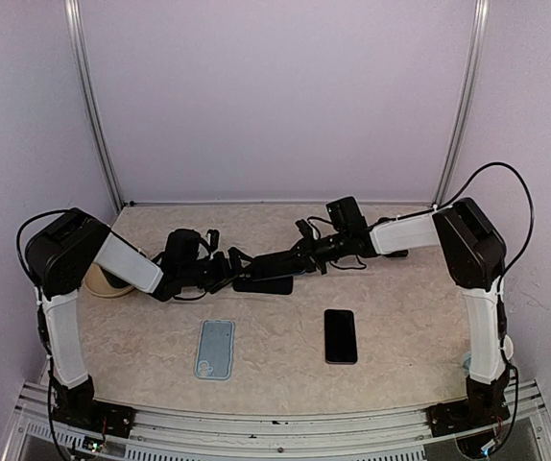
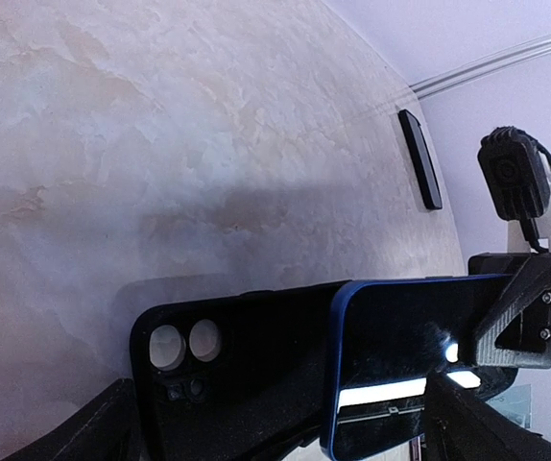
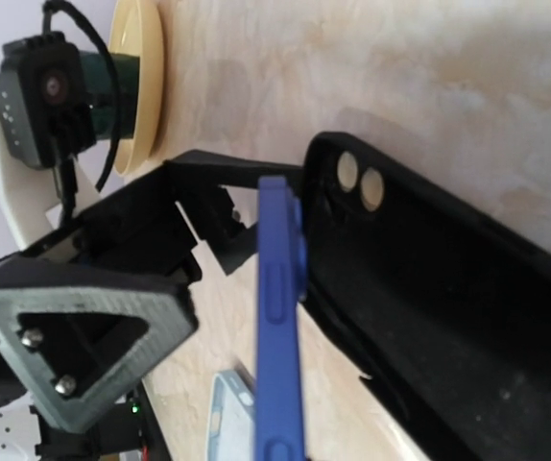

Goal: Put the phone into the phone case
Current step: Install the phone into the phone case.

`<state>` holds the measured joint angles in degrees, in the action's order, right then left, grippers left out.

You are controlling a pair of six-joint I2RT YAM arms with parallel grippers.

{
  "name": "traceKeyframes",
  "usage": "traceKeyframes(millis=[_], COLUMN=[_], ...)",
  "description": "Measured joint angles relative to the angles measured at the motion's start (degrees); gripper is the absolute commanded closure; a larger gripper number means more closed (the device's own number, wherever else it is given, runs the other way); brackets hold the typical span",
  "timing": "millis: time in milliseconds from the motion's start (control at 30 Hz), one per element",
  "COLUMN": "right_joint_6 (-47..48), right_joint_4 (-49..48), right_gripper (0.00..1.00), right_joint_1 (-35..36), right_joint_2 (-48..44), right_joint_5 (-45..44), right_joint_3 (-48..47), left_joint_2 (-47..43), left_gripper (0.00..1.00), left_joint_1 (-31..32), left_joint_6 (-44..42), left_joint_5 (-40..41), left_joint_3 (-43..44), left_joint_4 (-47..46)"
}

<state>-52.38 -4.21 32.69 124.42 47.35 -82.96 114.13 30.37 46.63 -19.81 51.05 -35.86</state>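
Left gripper (image 1: pixel 226 272) open beside case (image 2: pixel 242 370), right gripper (image 1: pixel 297 257) apparently clamping phone (image 2: pixel 400 331)

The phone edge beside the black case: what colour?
Blue: the phone edge shows best in right wrist view.

Nothing legible appears in any view: no text, label, brand, number or sign. The case (image 2: pixel 247 375) and the phone (image 2: pixel 400 327) carry no readable marks.
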Motion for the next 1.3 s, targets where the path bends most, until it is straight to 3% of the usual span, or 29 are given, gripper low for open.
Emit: traceKeyframes(millis=[1300], right_joint_6=[-0.3], right_joint_4=[1.5], right_gripper=[1.00], right_joint_1=[0.1], right_joint_2=[7.6], right_joint_5=[4.5], right_joint_3=[-5.5], left_joint_2=[0.0], left_gripper=[0.01], left_joint_1=[0.0], left_joint_6=[1.4], left_joint_5=[-1.4], left_joint_3=[0.0], left_joint_4=[-1.0])
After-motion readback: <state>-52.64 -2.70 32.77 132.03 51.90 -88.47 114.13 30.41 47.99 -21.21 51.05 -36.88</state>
